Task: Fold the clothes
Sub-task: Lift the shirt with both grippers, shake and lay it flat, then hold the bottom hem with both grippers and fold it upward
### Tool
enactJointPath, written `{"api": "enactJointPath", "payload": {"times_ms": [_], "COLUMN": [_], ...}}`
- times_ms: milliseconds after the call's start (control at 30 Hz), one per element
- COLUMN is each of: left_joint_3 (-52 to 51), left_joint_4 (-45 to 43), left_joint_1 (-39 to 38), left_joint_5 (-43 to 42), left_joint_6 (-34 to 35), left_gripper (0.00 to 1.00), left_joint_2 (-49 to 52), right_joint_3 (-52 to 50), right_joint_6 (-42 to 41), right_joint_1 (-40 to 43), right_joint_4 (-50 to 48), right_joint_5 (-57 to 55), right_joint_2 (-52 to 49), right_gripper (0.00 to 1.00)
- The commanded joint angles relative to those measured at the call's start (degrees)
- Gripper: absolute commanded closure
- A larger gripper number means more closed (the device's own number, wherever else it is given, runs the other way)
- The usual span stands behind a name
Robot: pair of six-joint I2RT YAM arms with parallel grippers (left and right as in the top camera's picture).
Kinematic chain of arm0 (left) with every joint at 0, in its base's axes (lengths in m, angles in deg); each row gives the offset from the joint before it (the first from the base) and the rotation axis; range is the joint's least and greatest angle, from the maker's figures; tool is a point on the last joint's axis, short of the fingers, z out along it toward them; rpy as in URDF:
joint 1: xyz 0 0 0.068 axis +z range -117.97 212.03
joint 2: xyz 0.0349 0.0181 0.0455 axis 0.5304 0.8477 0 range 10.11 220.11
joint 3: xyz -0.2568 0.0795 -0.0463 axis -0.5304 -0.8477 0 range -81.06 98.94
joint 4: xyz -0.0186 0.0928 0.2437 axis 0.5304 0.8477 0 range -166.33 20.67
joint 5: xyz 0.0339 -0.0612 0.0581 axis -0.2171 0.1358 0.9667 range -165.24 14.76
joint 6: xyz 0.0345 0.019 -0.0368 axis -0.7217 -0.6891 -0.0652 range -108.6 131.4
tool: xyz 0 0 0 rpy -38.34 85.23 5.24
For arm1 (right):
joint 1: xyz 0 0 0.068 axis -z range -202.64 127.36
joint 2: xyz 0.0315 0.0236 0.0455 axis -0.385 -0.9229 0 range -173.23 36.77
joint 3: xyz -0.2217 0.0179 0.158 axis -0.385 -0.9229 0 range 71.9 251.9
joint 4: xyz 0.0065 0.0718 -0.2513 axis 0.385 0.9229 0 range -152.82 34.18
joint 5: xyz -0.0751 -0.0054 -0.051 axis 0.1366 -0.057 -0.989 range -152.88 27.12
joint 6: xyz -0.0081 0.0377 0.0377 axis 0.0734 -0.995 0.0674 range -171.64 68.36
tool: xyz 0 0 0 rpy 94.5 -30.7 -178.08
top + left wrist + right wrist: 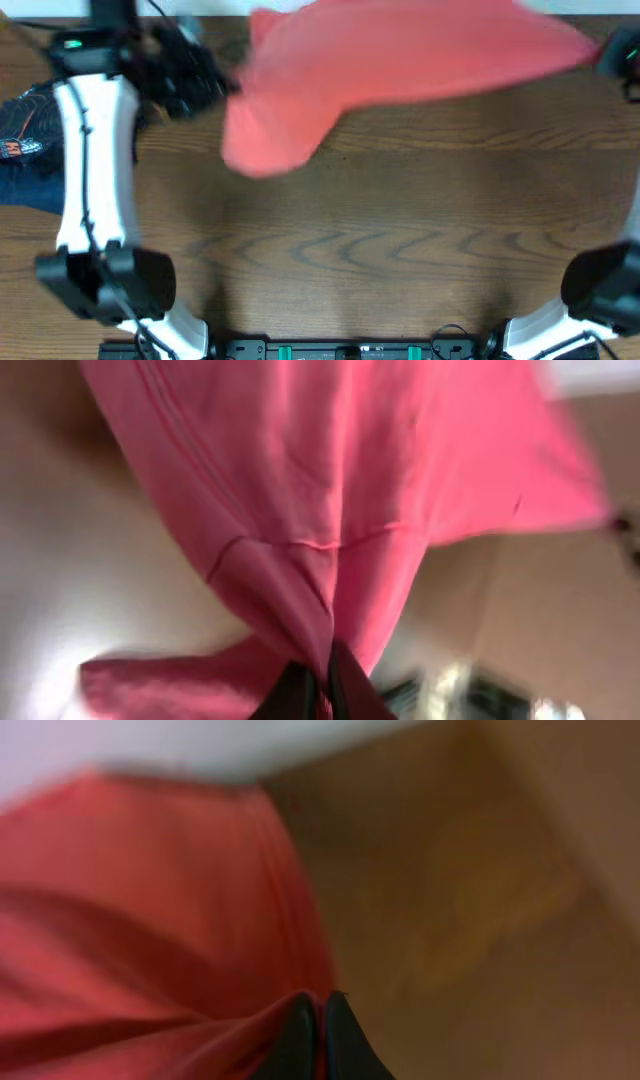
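Holding: left fingers (352, 695), right fingers (296, 1038) clenched on T-shirt (400, 55) (aloft)
Risk: thin pinch slips, it bunches on tabletop (400, 220)

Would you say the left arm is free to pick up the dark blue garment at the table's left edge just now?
Probably not yet: the left gripper is shut on the red T-shirt. The dark blue garment lies right beside the left arm, partly under it, so distance seems no obstacle.

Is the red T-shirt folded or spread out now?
Spread, not folded: the coral-red cotton T-shirt hangs stretched between left hand and right hand.
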Motion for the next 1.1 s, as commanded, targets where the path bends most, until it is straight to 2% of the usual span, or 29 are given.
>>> {"api": "enactJointPath", "payload": {"times_ms": [0,200,333,600,800,1067], "left_joint_3": [-7.1,-26.32,-34.99,-44.78,-49.57,-57.27], "left_joint_4": [3.54,4.37,4.15,1.38,-2.75,-7.96], "left_joint_1": [-1.25,-0.9,-0.35,-0.2,-0.2,-0.2], "left_joint_5": [1.64,5.51,6.97,7.21,7.65,7.85], "left_joint_6": [-14.36,-16.0,-16.04,-17.88,-14.47,-8.09], "left_gripper": [0.94,0.94,0.94,0.94,0.94,0.94], "left_joint_2": [-1.16,-1.16,-1.44,-4.2,-12.87,-29.03], "right_joint_3": [-6.47,-18.38,-23.52,-27.08,-27.91,-34.82], "right_joint_6": [1.33,0.22,-3.02,-7.58,-8.87,-10.14], "right_joint_1": [0.66,1.18,2.89,7.74,8.96,9.4], "right_joint_4": [2.08,6.91,11.19,15.32,17.18,15.28], "right_joint_5": [-5.9,-6.27,-7.37,-7.1,-6.64,-3.78], "right_joint_2": [-1.31,-1.25,-1.25,-1.09,-1.05,-1.03], "right_gripper": [0.99,0.99,0.99,0.99,0.99,0.99]}}
